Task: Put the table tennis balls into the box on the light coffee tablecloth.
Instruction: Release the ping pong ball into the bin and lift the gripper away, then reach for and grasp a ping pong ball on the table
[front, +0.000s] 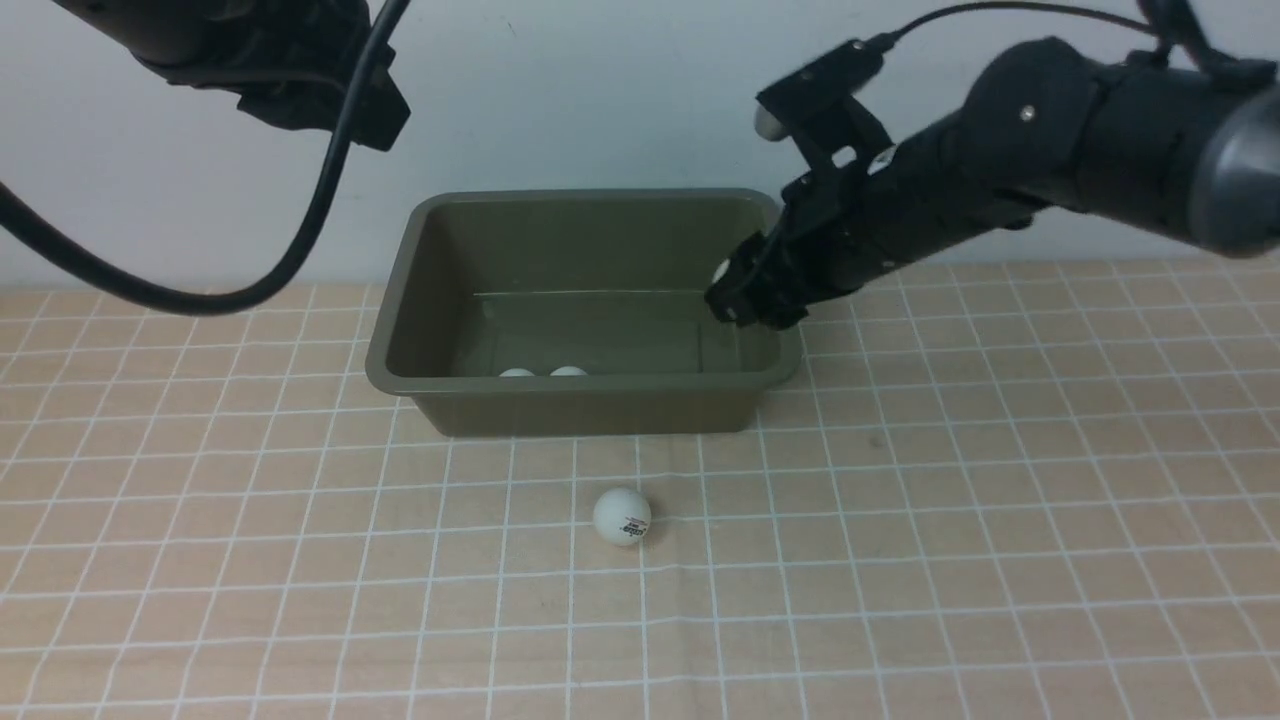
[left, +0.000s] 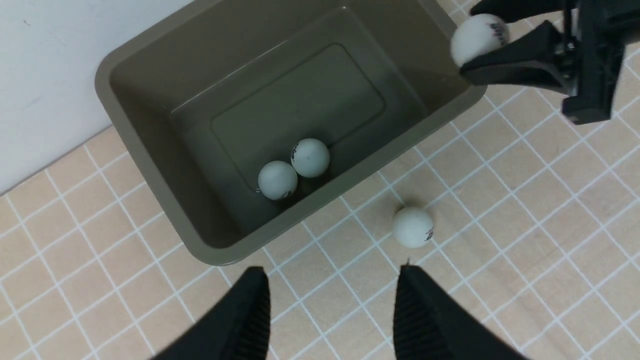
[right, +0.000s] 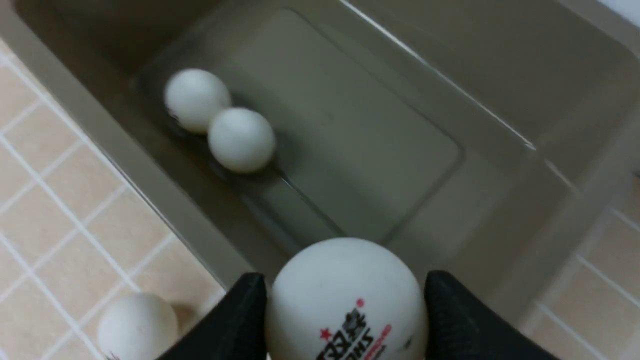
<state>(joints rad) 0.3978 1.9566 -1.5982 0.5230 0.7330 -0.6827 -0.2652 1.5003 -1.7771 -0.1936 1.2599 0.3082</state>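
The table (front: 1000, 600) is lying under a light coffee tablecloth (front: 200, 500), tan-peach with a grid of thin white lines, which is showing slight creases. The olive-green box (front: 590, 412) is sitting on the cloth close to the table's far edge, about midway along it. One white table tennis ball (front: 622, 516) with a small printed logo is resting on the cloth near the box's near side, not touching it.

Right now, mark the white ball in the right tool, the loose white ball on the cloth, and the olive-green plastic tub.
Held white ball (right: 346, 300): right wrist view, visible middle.
Loose white ball (front: 621, 515): front view, centre.
Olive-green plastic tub (front: 590, 412): front view, near wall.
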